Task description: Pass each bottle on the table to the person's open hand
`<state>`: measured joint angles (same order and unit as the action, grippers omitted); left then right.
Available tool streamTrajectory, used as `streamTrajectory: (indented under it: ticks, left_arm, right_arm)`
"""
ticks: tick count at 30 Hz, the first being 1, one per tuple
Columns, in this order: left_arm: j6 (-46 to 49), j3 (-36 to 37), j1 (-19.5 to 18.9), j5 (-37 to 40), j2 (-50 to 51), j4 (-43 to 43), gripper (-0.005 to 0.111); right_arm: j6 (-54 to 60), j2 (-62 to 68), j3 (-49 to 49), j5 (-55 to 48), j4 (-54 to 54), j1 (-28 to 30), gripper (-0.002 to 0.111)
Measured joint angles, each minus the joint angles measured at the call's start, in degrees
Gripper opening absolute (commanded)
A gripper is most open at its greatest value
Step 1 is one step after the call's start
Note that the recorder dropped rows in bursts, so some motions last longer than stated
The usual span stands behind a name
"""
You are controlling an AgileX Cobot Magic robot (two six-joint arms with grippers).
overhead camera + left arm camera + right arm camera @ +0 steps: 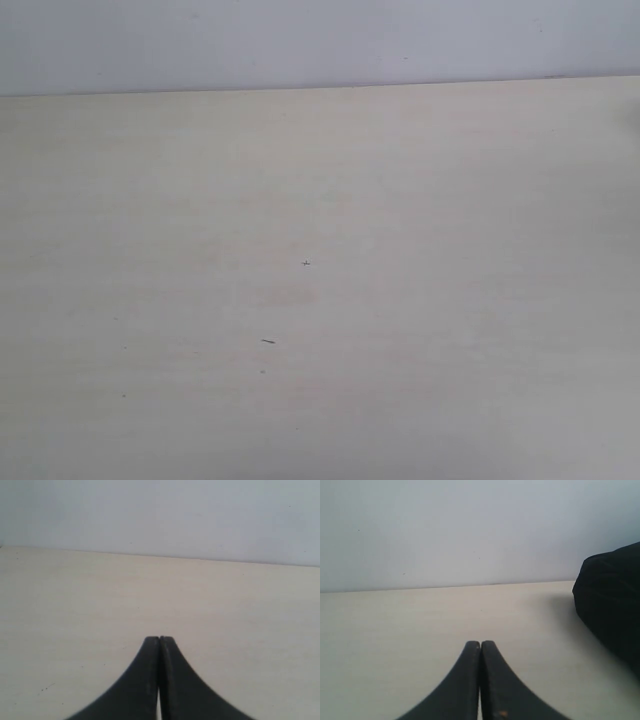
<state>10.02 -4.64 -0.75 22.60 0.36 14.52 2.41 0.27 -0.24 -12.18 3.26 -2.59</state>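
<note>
The counter [320,300] is filling most of the exterior view, a pale cream surface with faint grain, meeting a plain light grey wall [320,40] along its far edge. A tiny dark speck [306,263] is sitting near the middle of the surface, and a short dark mark [268,341] is lying a little nearer the camera. Neither arm is showing in this view.

In the left wrist view, the left end effector [159,639] is hovering over bare counter with its two black fingers pressing together, only a hairline seam showing between them and nothing gripped. The right end effector [480,643] is sitting the same way in the right wrist view, fully closed and holding nothing. A bulky black object [612,610], cut off by the frame edge, is resting on the counter off to one side of it and casting a soft shadow there; what it is cannot be told.

Where the bottles are cannot be told from these three views.
</note>
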Motion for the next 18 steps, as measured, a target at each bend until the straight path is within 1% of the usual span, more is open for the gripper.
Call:
streamTrajectory:
  ticks: [9, 18]
  left_arm:
    - [0.0, 0.5, 0.0, -0.1, 0.0, 0.3, 0.000]
    - [0.0, 4.4, 0.0, -0.8, 0.0, 2.0, 0.000]
  right_arm:
    - [0.0, 0.0, 0.0, 0.0, 0.0, 0.0, 0.000]
    - [0.0, 0.0, 0.0, 0.0, 0.0, 0.0, 0.000]
